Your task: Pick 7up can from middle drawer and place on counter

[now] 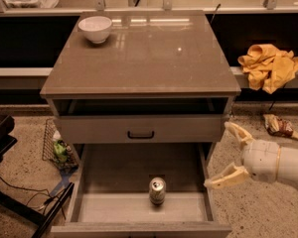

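One 7up can (157, 190) stood upright in the middle drawer (114, 167); the gripper (217, 155), fingers (227, 178) spread outside the right wall, needed to come over and straddle it squarely.

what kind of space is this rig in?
Likely an office kitchenette or lab mock-up: a counter with a white bowl, a 7up can in the open middle drawer, cables on the speckled floor. The gripper hangs open right of the drawer.
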You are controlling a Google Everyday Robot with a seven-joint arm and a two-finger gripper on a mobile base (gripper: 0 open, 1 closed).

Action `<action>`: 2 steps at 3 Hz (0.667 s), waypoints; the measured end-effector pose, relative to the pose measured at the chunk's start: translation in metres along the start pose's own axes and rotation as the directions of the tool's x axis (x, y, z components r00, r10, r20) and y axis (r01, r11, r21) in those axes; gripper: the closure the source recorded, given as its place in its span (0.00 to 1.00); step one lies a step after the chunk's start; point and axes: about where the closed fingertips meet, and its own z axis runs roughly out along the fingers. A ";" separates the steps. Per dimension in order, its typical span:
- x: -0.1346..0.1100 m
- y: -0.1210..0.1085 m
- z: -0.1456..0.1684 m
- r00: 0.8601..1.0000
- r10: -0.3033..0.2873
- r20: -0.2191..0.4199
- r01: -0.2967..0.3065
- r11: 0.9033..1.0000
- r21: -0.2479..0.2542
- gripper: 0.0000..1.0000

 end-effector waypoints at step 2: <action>0.021 -0.004 0.012 0.989 -0.100 0.109 0.097 0.995 0.029 0.00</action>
